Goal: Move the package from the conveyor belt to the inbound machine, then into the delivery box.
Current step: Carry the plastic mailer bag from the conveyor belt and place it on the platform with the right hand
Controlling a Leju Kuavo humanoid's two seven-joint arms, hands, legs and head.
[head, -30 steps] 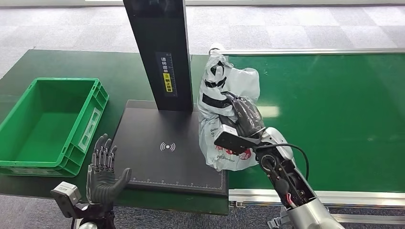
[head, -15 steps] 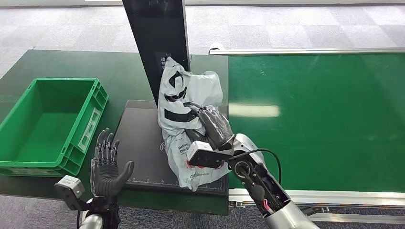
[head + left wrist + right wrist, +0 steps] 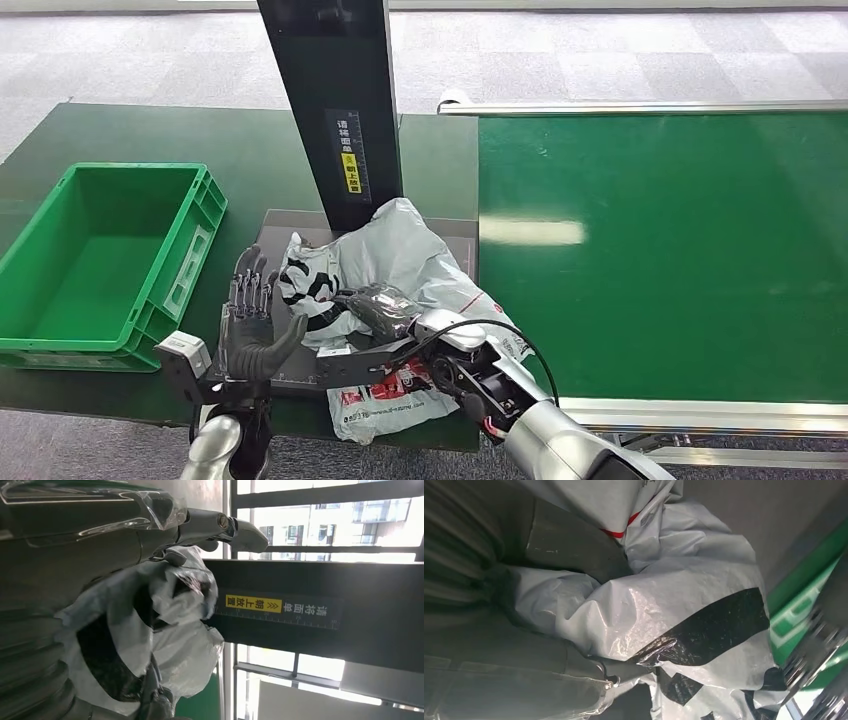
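White package (image 3: 400,262) with black markings and red print, lying crumpled across the black base plate of the inbound machine (image 3: 290,225), its near end hanging over the worktop (image 3: 250,135) edge at 6 o'clock. Right robot hand (image 3: 375,305) on top of the package, fingers curled into the plastic, grasping it. Left robot hand (image 3: 250,325) at 9 o'clock of the package, just beside it, upright, fingers apart, holding nothing. Machine's black column (image 3: 335,100) rising at 12 o'clock of the package, yellow label facing forward. Green delivery box (image 3: 185,265) at 9 o'clock on the worktop. Green conveyor belt (image 3: 680,250) at 3 o'clock.
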